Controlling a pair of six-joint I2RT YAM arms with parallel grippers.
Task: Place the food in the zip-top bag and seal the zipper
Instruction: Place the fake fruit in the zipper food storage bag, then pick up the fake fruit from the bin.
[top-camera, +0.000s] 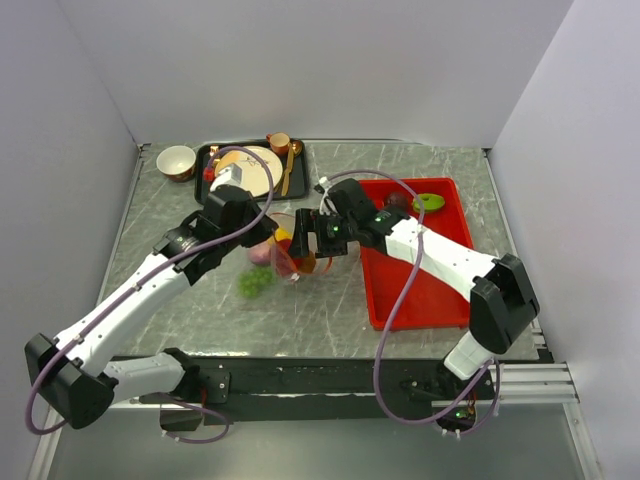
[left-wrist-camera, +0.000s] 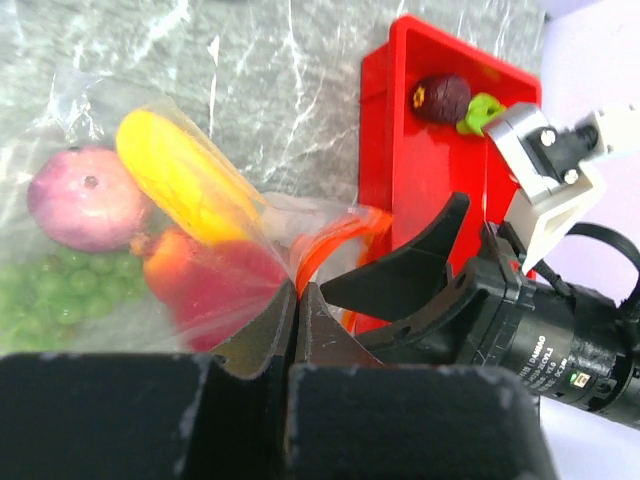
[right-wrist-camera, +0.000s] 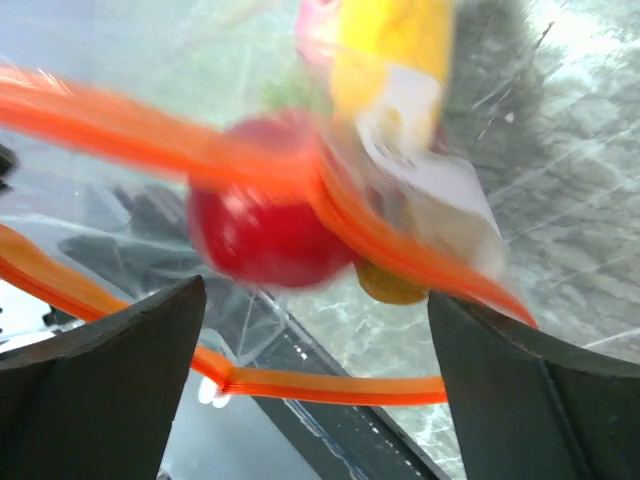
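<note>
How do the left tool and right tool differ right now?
Left tool is shut, pinching the zip-top bag; right tool stands wide open, gripping nothing. Left tool sits left of it, right tool on the red tray's side. Both meet at the bag's mouth.

Plastic zip-top bag (left-wrist-camera: 290, 215) clear, crinkled, glossy; tray (left-wrist-camera: 420, 170) glossy red plastic; table (top-camera: 330, 310) marbled, faint sheen.

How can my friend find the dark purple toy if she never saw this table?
Start at the flat red rectangular plastic tray on the right side of the grey table. At its far end, two toys lie side by side. The dark purple round toy fruit is the left one, far darker than the bright green toy piece beside it.
</note>
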